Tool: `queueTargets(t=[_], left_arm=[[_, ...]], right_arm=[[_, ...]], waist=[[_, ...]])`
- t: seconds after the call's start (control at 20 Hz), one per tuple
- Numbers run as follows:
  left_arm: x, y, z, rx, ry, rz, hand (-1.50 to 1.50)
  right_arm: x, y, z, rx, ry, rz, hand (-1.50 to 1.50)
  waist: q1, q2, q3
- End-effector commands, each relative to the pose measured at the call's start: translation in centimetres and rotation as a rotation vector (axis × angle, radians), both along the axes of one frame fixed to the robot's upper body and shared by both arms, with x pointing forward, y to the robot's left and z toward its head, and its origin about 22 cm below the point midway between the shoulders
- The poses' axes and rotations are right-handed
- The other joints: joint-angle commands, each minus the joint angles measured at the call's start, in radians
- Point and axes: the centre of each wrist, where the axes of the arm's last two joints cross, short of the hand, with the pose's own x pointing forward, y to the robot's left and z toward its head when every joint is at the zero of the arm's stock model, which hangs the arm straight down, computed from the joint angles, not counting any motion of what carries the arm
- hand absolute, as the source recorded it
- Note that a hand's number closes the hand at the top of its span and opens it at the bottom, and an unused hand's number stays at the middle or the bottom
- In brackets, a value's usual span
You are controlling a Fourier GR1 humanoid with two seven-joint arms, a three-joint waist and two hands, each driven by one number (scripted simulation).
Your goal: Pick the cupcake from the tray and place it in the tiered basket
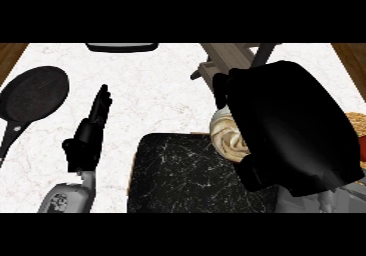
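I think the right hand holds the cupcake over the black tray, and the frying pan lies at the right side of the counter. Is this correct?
Not quite. In the head view the frying pan lies at the left side of the counter. The rest stands: the right hand holds the cupcake over the black tray.
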Motion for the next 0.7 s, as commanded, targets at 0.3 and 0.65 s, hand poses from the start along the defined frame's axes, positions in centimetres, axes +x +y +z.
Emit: queueTargets(t=[0.3,0.65], left_arm=[[-0.7,-0.2,0.3,0.002,0.021,-0.007,0.00],[-0.4,0.5,-0.2,-0.006,-0.022,0.007,0.00]], right_arm=[[0.9,-2.2,13.0,0.076,-0.082,-0.129,1.50],[3.1,-2.7,18.0,0.323,-0.024,-0.125,1.50]], waist=[[0.002,-0.007,0.000],[0.009,-0.001,0.001]])
